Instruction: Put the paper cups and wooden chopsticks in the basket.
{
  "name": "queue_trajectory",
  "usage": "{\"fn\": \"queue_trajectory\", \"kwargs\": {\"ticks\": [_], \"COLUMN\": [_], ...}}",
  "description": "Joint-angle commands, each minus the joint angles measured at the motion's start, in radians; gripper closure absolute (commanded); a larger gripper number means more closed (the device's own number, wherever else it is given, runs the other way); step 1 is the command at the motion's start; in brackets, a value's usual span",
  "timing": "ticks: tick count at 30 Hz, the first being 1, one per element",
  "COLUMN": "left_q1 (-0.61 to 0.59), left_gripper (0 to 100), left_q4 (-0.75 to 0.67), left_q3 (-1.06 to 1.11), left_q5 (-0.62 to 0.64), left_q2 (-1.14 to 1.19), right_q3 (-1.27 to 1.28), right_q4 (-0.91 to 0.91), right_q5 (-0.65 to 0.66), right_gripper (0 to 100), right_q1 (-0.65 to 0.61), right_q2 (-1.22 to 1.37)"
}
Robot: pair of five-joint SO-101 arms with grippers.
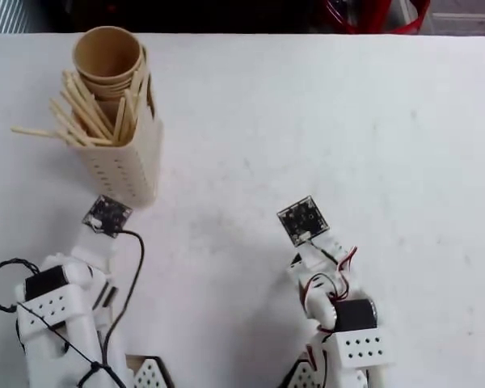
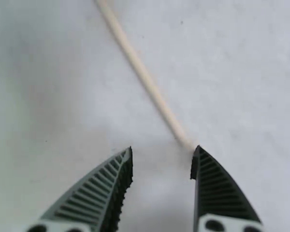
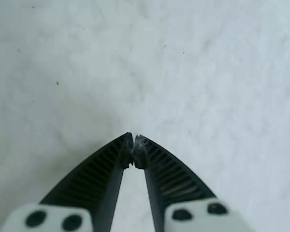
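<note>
Your paper cups sit nested in the basket at the far left of the table. The wooden chopsticks fan out beside them, several poking past the rim. One chopstick shows against the white surface, its end just beside a fingertip of your left gripper, whose jaws stand wide apart, gripping nothing. Your right gripper is pinched closed and empty, well apart from the basket.

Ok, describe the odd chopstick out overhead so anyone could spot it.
On the white table, far left, stands a tall perforated basket holding stacked paper cups and bundled chopsticks. One chopstick juts sideways past its wall, pointing left; the rest sit bunched by the cups.
</note>
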Motion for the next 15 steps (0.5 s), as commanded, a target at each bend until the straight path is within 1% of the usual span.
{"fn": "queue_trajectory", "kwargs": {"ticks": [1, 5, 10, 15], "left_q1": [0.018, 0.018, 0.028, 0.028], "left_gripper": [78, 77, 76, 76], "left_q4": [0.018, 0.014, 0.014, -0.012], "left_q3": [0.005, -0.014, -0.029, -0.032], "left_q5": [0.021, 0.095, 0.135, 0.141], "left_q2": [0.010, 0.010, 0.010, 0.012], "right_q3": [-0.005, -0.005, -0.005, -0.005], "right_q4": [0.002, 0.002, 0.002, 0.002], "right_q5": [0.008, 0.008, 0.008, 0.008], "right_gripper": [98.1, 98.1, 98.1, 98.1], "right_q1": [0.008, 0.008, 0.008, 0.008], "right_q2": [-0.008, -0.008, -0.007, -0.007]}}
